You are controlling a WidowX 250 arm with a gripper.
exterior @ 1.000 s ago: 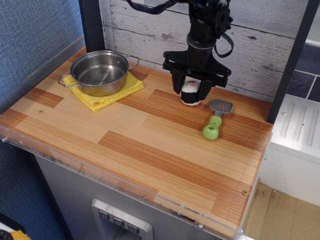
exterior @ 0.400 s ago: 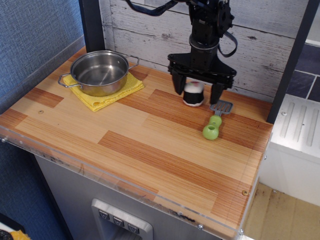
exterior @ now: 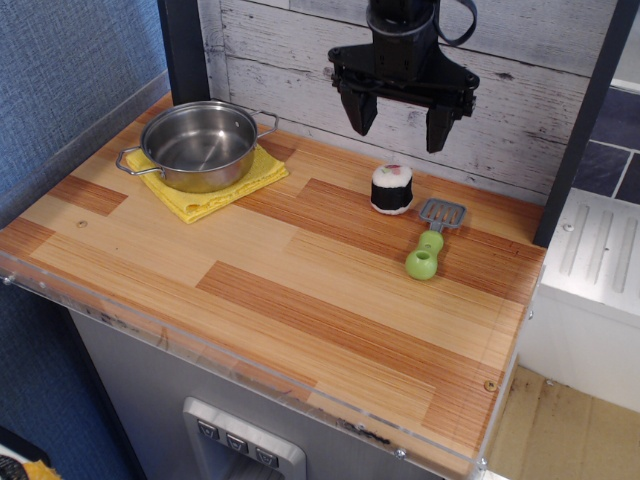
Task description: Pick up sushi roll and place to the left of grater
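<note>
The sushi roll stands upright on the wooden tabletop, white top with its pink-green centre facing up, and nothing is touching it. A second ago the gripper straddled it at table level; less than half a second ago the fingers had parted around it; now the gripper has lifted clear and hangs well above the roll, at about its 12 o'clock, with its two black fingers spread wide and empty. The roll itself sits where it sat in the earlier views, only freed.

That reads as a release: the roll has been set down and let go. The grater lies just beside it at roughly 4 o'clock, its grey slotted head nearest the roll and its lime-green ringed handle pointing toward the table's front edge. The two are close but apart. So the roll lies to the left of the grater, and I judge the placing done, with only the arm's retreat remaining.

Farther out, at about 9 o'clock from the roll and well apart, a steel pot rests on a yellow cloth.

Count: one sushi roll, one grater, one pot, one cloth, one gripper.
</note>
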